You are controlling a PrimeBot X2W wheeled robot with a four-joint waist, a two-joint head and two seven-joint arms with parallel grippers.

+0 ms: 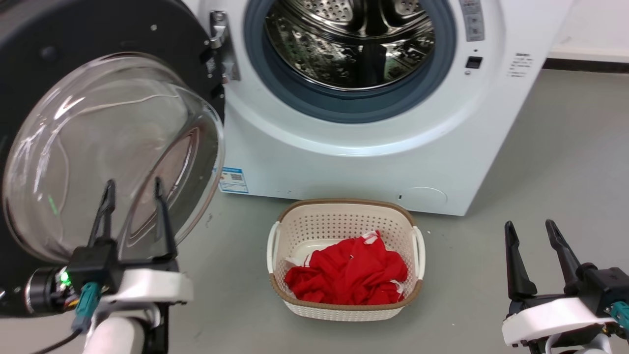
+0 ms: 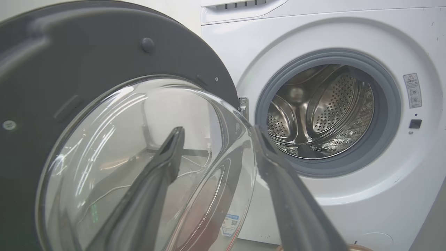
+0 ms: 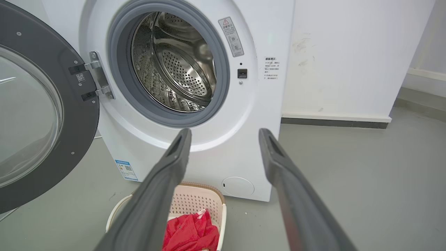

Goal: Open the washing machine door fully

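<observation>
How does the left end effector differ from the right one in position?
The left end effector is in front of the glass bowl of the washing machine door; the right end effector is over floor beside the basket. The left may touch glass; the right touches nothing. Both are open, holding nothing.

No wording here is sharp enough to read. On the washer (image 3: 223, 150) front, right of the drum (image 3: 174, 62), a grey sticker (image 3: 230, 36) carries a red warning triangle above small pictograms. Just right of it are lines of tiny print (image 3: 270, 68). Low on the left is a blue label (image 3: 126, 169) with a QR code. A small QR tag (image 3: 81, 77) sits on the door (image 3: 80, 115) by the hinge (image 3: 99, 75)
</observation>
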